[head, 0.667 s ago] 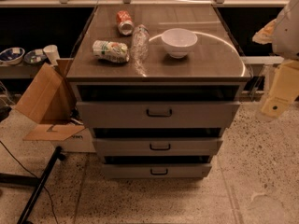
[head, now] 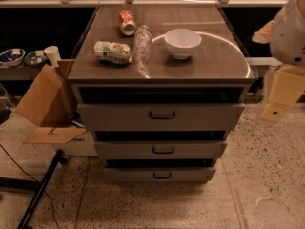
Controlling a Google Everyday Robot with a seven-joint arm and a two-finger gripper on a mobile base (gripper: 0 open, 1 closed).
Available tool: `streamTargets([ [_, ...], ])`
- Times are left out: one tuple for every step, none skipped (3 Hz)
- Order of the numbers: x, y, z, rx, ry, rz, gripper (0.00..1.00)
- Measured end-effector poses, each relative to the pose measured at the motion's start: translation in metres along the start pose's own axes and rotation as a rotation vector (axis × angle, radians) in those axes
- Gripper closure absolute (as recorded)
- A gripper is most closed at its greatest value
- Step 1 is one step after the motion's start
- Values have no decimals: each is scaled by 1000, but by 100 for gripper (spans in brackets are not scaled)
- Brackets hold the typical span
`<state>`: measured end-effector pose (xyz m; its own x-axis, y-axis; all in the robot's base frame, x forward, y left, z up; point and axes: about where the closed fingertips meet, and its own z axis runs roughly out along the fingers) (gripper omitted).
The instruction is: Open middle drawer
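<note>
**Gripper held off to the right, middle drawer untouched**

The middle drawer (head: 190, 150) is seen low in the centre of the camera view, the second of three grey fronts on the cabinet (head: 238, 75). Its small dark bar handle (head: 163, 150) is set at the middle of the front, and a dark gap is seen above it. The top drawer (head: 200, 116) is stacked over it and the bottom drawer (head: 190, 175) lies under it.

The gripper (head: 279, 99) is found at the far right edge, beside the cabinet's right corner and at about the height of the top drawer. It is held well apart from the middle drawer, up and to the right of the handle, and nothing is touched by it. It is fully open.

On the cabinet top a white bowl (head: 182, 42), a clear bottle (head: 142, 44) laid on its side, a red can (head: 127, 23) and a green-and-white packet (head: 113, 52) are gathered. A cardboard box (head: 45, 99) is propped against the left side.

Against the frame a moment earlier, little is altered: the three fronts and the items on top are kept where they were, and the gripper is shifted only slightly at the right edge.
</note>
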<state>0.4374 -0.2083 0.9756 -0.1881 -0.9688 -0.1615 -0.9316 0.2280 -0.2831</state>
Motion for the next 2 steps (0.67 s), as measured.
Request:
streamTargets([
  [-14,10,21,20,25,-59,0],
  [-31,28,58,35,35,-110,0],
])
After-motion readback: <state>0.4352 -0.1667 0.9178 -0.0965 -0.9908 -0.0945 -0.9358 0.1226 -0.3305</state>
